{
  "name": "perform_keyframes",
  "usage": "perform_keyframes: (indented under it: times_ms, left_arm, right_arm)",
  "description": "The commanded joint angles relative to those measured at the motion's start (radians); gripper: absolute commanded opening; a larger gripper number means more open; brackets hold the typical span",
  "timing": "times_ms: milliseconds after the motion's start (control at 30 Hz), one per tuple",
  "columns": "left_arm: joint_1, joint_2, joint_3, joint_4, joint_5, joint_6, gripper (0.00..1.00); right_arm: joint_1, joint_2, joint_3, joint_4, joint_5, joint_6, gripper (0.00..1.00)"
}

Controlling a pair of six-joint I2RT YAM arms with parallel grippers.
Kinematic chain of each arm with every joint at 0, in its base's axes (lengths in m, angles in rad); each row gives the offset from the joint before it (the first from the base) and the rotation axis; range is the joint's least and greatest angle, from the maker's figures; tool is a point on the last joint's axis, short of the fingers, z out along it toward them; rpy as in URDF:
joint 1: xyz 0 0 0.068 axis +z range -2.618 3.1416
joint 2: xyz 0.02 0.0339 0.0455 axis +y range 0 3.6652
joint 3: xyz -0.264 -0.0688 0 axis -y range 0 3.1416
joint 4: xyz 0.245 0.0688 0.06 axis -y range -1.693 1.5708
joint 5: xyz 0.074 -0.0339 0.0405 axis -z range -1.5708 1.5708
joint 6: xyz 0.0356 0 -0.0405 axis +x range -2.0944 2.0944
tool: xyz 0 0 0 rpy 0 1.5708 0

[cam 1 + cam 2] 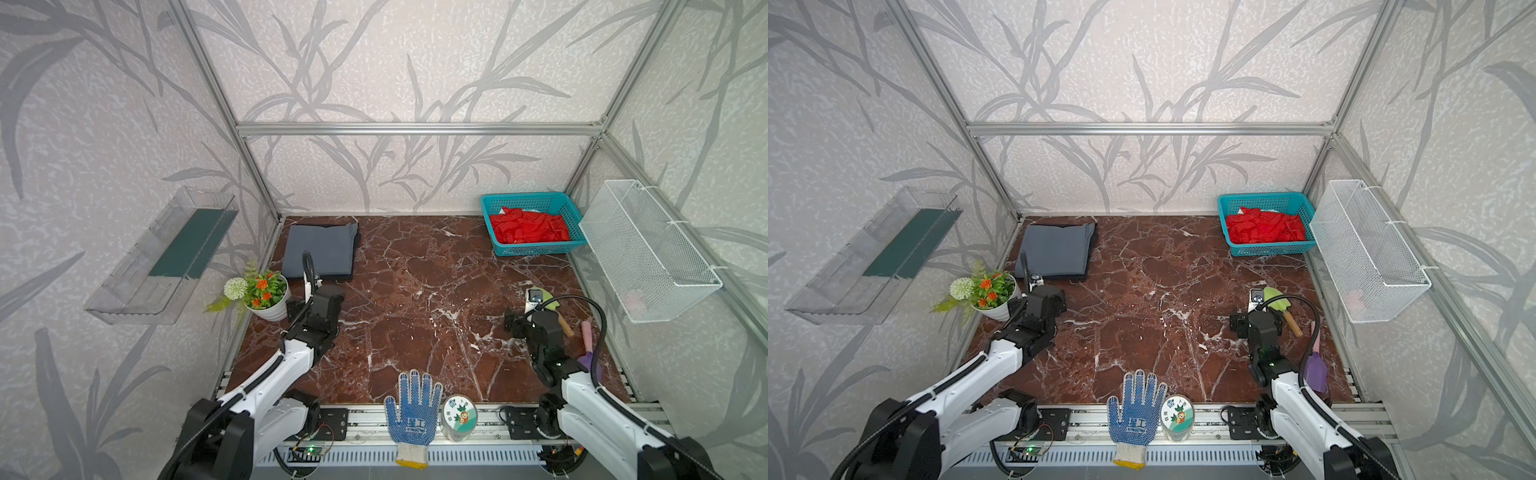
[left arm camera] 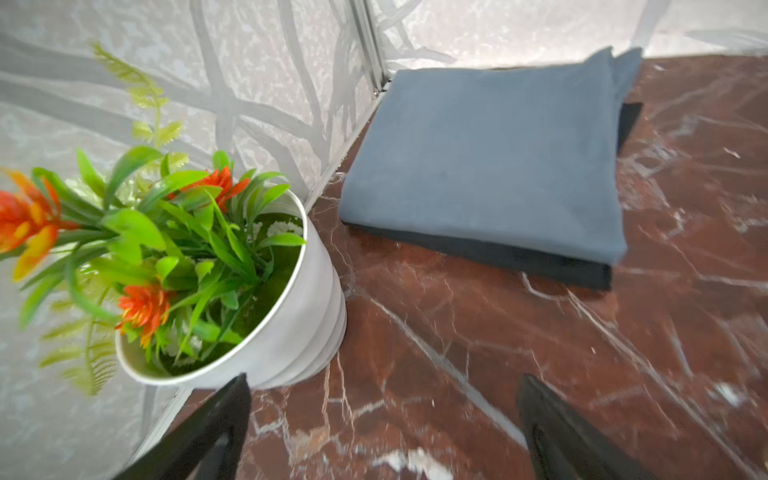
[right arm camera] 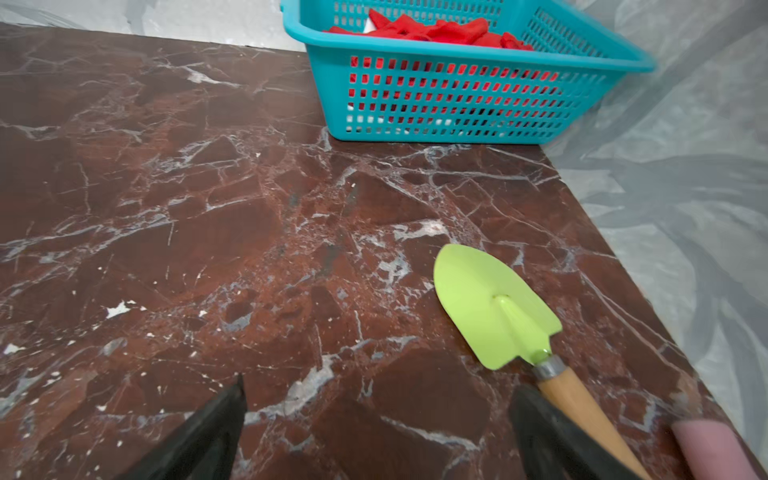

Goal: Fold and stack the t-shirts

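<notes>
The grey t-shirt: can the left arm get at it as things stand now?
Probably yes: the open left claw faces the grey t-shirt over bare table; the flower pot stands beside, not between.

black t-shirt: mostly hidden under grey t-shirt, only edges show | trowel: handle end hidden behind right gripper finger | pink object: cut off by frame edge, unidentifiable | tin: label unreadable

Matt cloth t-shirts, glossy, seemingly stone table
</notes>
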Motion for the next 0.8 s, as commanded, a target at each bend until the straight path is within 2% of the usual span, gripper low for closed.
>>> perform_keyframes:
  times_ms: [0,200,233,300,367,433,467,533,567,600,633,667,733,767]
  left_arm:
    - [0.060,0.124,-0.072,0.366,0.093,0.056,0.99]
    - [0.094,0.305,-0.023,0.573,0.189,0.210,0.99]
    - [0.109,0.351,-0.036,0.661,0.225,0.226,0.99]
    - [0.152,0.402,-0.061,0.762,0.277,0.203,0.99]
    - [0.186,0.371,-0.077,0.718,0.342,0.163,0.99]
    - [0.206,0.442,-0.099,0.846,0.406,0.173,0.99]
    - [0.207,0.459,-0.083,0.843,0.426,0.185,0.99]
    - [0.231,0.429,-0.028,0.677,0.457,0.162,0.99]
    - [0.242,0.419,-0.011,0.625,0.475,0.150,0.99]
    - [0.247,0.438,-0.027,0.696,0.475,0.149,0.99]
    - [0.247,0.436,-0.027,0.691,0.478,0.151,0.99]
    - [0.247,0.422,-0.014,0.640,0.480,0.148,0.99]
    - [0.247,0.431,-0.022,0.670,0.479,0.149,0.99]
    - [0.247,0.421,-0.015,0.641,0.481,0.148,0.99]
  right_arm:
    - [-0.008,0.113,0.032,0.264,-0.056,-0.049,0.99]
    - [-0.044,0.355,0.035,0.607,-0.110,-0.068,0.99]
    - [-0.053,0.405,0.039,0.668,-0.129,-0.063,0.99]
    - [-0.062,0.490,0.049,0.753,-0.167,-0.100,0.99]
    - [-0.066,0.601,0.051,0.850,-0.171,-0.110,0.99]
    - [-0.068,0.751,0.051,1.018,-0.181,-0.108,0.99]
    - [-0.063,0.737,0.071,0.993,-0.179,-0.115,0.99]
    - [-0.071,0.648,0.179,0.660,-0.251,-0.134,0.99]
    - [-0.082,0.649,0.254,0.514,-0.297,-0.142,0.99]
    - [-0.113,0.643,0.296,0.412,-0.350,-0.117,0.99]
    - [-0.175,0.644,0.297,0.407,-0.467,-0.071,0.99]
    - [-0.189,0.651,0.281,0.445,-0.486,-0.076,0.99]
    - [-0.184,0.698,0.240,0.613,-0.473,-0.065,0.99]
    - [-0.183,0.677,0.237,0.576,-0.460,-0.067,0.99]
